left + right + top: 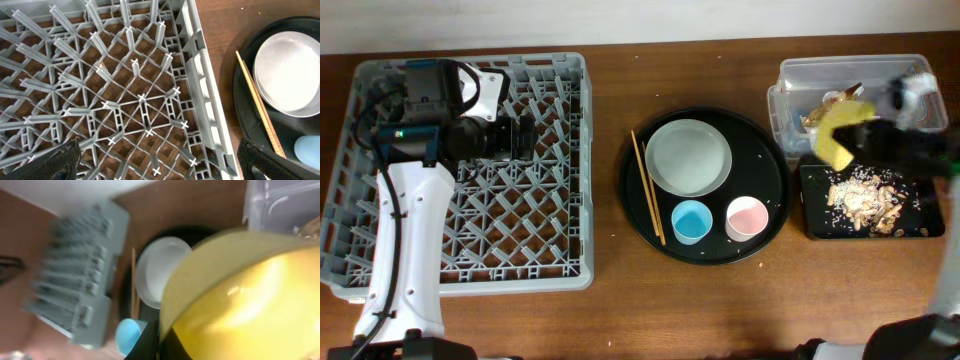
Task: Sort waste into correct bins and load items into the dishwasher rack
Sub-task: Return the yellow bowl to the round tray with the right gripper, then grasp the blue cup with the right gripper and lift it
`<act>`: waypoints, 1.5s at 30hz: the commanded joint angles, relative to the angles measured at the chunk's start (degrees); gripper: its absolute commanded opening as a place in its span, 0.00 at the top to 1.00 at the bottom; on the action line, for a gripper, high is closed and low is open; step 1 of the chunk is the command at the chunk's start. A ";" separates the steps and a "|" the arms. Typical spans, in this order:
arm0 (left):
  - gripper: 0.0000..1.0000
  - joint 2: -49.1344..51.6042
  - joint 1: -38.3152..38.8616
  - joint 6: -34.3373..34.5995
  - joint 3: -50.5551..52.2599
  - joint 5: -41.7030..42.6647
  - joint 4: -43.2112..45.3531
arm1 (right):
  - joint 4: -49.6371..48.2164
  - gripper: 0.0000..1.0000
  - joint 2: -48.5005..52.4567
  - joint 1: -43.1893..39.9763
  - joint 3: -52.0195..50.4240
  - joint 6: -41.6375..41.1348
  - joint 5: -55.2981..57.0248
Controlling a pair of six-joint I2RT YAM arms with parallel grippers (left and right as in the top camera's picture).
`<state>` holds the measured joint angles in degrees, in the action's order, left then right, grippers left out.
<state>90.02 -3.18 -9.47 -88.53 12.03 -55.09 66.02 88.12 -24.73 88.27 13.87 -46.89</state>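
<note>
My right gripper (855,140) is shut on the small yellow bowl (840,132), tipped on its side above the shallow black tray (812,225), which holds beige-brown food scraps (865,200). The bowl fills the lower right of the right wrist view (240,295). The clear tub (785,85) behind holds a golden wrapper (825,105). The grey-green plate (688,157), blue cup (691,220), pink cup (748,216) and chopsticks (647,185) lie on the round black tray (775,210). My left gripper (535,137) is open and empty over the grey dishwasher rack (565,250), as the left wrist view (155,165) shows.
The rack (205,90) fills the left side of the brown table. In the left wrist view the plate (290,75) and chopsticks (257,102) lie right of the rack's wall. No tissues are clearly seen.
</note>
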 commanded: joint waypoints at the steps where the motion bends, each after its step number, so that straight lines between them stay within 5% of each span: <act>1: 0.01 0.31 0.07 -0.92 -1.09 0.20 0.07 | -3.10 0.94 -0.48 15.69 2.19 -13.99 30.77; 5: 0.01 0.31 0.07 -0.92 -1.09 0.20 0.07 | -3.28 0.94 4.11 29.51 2.16 -18.80 46.71; 15: 0.01 0.31 0.07 -0.92 -1.09 0.20 0.04 | -2.58 0.94 22.75 34.23 1.62 -16.68 43.50; 21: 0.01 0.31 0.07 -0.92 -1.09 0.20 0.07 | -2.80 0.57 23.12 34.21 1.22 -16.72 43.39; 29: 0.01 0.31 0.07 -0.92 -1.09 0.20 0.04 | 4.02 0.33 23.08 38.62 16.96 -15.80 32.79; 35: 0.01 0.31 0.07 -0.92 -1.09 0.20 0.04 | 2.86 0.34 23.28 46.99 16.94 -20.46 40.83; 45: 0.01 0.31 0.07 -0.92 -1.09 0.20 0.07 | 20.02 0.43 23.26 45.99 16.92 -24.90 39.89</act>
<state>90.02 -3.18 -9.47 -88.53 12.01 -55.07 85.30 111.61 22.39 104.47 -10.31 -7.16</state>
